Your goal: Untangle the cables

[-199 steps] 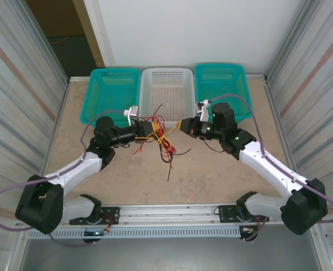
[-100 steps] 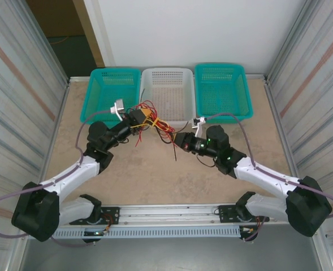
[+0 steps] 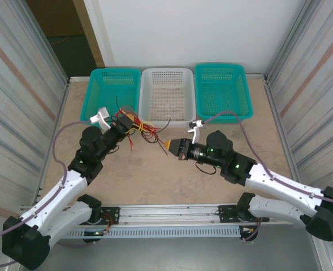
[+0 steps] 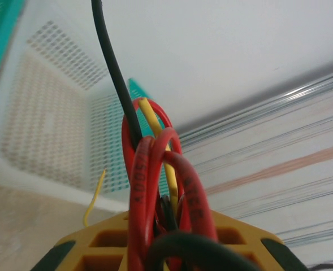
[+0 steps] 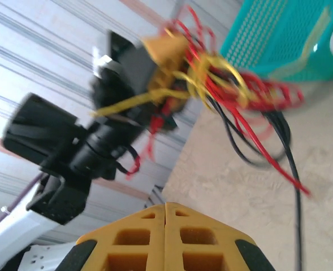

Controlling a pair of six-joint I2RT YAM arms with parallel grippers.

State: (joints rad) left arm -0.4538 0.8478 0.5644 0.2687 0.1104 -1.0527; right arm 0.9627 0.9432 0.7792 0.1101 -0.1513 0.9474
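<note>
Setting: a robotics lab test cell. A beige table (image 3: 155, 180) is enclosed by ribbed metal panels (image 3: 19, 96) on both sides and a white wall (image 3: 200, 34) behind. The left arm (image 3: 59, 192) and right arm (image 3: 279, 183) are bolted to an aluminium rail (image 3: 172, 210) at the near edge. Two teal baskets (image 3: 115, 70) and one white basket (image 3: 166, 70) line the far edge.

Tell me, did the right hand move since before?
Yes. The right hand has backed away from the white basket, toward the near side and a little left. The cables stay with the left hand.
</note>
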